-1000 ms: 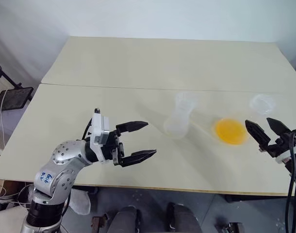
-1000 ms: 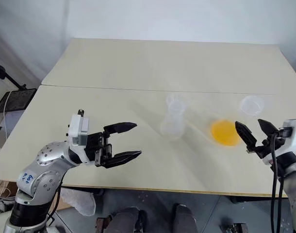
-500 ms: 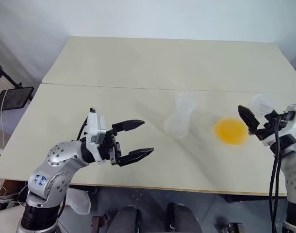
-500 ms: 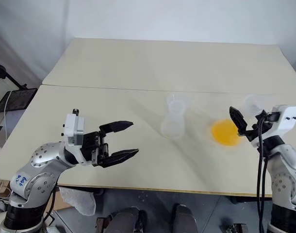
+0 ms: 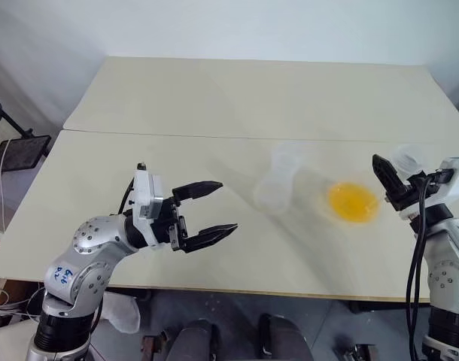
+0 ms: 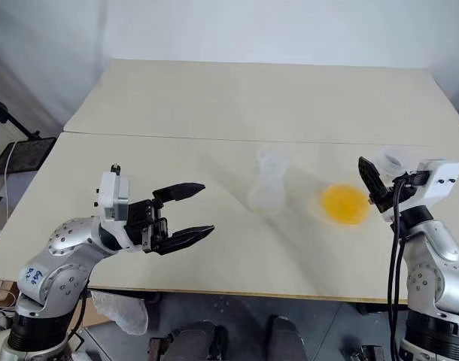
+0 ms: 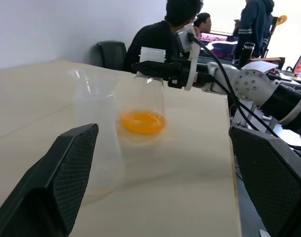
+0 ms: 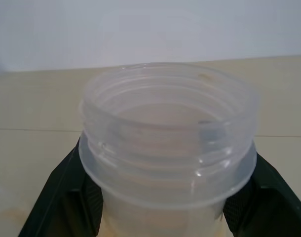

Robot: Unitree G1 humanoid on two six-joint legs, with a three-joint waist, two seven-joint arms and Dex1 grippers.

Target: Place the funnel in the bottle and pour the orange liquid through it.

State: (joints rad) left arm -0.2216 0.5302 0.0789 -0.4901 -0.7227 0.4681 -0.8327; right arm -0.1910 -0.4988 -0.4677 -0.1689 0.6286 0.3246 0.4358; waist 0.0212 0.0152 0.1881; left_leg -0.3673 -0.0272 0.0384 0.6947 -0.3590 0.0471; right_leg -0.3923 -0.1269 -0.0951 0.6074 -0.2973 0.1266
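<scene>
Spreading wide and pale, the bench [image 5: 214, 98] is two tops joined along a seam that crosses behind the things. Its whole back half is bare, and so is the left part of the front half. The front edge runs just under the left tool [image 5: 228, 204], and the right edge lies close beside the right tool [image 5: 401, 171].

All the things stand in the front half, right of centre. The bottle [image 5: 278, 184] stands upright and alone, between the two tools and nearer the jar [image 8: 168, 138], with open bench on every side of it. Its top flares wide; whether that is the funnel seated in the mouth cannot be told. Just to its right stands the jar, clear, with a threaded neck and the orange liquid [image 5: 354, 201] pooled in its base. Bottle and jar are near each other but apart.

Off the bench to the left, a black stand [image 5: 19, 150] sits on the floor. In the left wrist view, people [image 7: 165, 29] and a dark chair [image 7: 111, 52] show beyond the bench's right edge.

The left tool hangs over the front of the bench, spread to its widest, holding and touching nothing, its tips pointing toward the bottle. The right tool pinches the jar just below its threaded neck, one finger pressed to each side.
</scene>
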